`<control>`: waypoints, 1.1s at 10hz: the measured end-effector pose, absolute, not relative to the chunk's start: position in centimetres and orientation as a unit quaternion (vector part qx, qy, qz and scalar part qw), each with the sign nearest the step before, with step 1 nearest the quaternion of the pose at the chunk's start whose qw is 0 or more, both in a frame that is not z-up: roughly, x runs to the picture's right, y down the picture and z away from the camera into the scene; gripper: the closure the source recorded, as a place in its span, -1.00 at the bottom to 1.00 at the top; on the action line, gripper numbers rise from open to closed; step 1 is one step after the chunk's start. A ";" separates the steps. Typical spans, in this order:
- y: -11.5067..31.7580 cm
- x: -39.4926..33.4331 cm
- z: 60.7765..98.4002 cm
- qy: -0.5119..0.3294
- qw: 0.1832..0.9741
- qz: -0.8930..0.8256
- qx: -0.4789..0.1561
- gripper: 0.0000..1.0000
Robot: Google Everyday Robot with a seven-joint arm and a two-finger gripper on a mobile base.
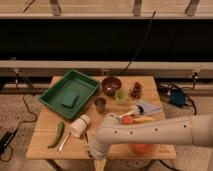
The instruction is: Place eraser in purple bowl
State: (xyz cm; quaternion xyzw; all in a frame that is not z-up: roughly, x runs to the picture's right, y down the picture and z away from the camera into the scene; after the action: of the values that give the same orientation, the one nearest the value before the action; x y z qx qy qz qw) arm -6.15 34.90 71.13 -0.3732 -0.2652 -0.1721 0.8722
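The purple bowl (111, 85) stands at the back middle of the wooden table (42, 150), dark maroon and with nothing in it. My white arm reaches in from the right, across the front of the table. Its gripper (93, 148) is at the arm's left end, low over the front edge, just right of the lying white cup (80, 125). The eraser does not show; the arm covers the front middle of the table.
A green tray (57, 87) with a green sponge (70, 100) fills the back left. A light-green cup (120, 96) and a dark metal cup (100, 104) stand near the bowl. A green pepper (57, 134) lies front left, and an orange bowl (141, 148) sits partly under the arm.
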 end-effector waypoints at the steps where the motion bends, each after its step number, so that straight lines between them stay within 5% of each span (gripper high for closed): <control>1: 34.2 -4.6 71.5 -0.255 0.877 -0.168 -0.371 -0.60; 11: 32.6 1.9 72.6 -0.205 0.892 -0.164 -0.369 -0.60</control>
State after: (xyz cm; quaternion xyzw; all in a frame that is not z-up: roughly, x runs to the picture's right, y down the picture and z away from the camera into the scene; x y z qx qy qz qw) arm 1.88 32.65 72.64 -0.3688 -0.2050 -0.1643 0.8916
